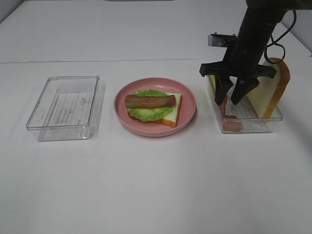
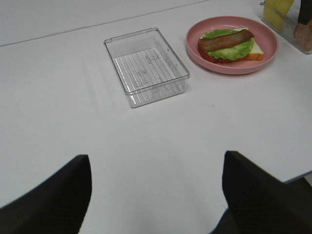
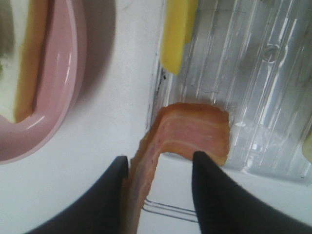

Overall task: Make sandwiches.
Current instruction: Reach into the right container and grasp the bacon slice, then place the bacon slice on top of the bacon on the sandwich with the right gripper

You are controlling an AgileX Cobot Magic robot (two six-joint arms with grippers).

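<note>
Fingers (image 3: 105, 200) of R gripper (image 1: 232, 96) apart, straddling loose bacon strip (image 3: 185, 129) in clear tray (image 1: 246, 130) nr right edge of counter (image 1: 146, 185); strip right against one finger, no clamp. Same tray: upright bread slice (image 1: 273, 90), cheese slice (image 3: 178, 29). L gripper (image 2: 156, 200) fingers wide apart, above counter. Mid-counter: pink plate (image 1: 189, 105) w/ part-built sandwich (image 1: 151, 108) – bottom slice (image 1: 173, 117), lettuce (image 1: 146, 115), top bacon (image 1: 150, 101). Toward left edge: 2nd clear tray (image 1: 63, 105).

Centre plate (image 1: 187, 117) bears bread slice (image 1: 174, 113), lettuce (image 1: 151, 114) and bacon strip (image 1: 150, 101) stacked; left tray (image 1: 63, 132) beside it; right tray (image 1: 253, 126) holds upright bread slice (image 1: 270, 90), cheese slice (image 3: 178, 34), second bacon strip (image 3: 195, 129).
</note>
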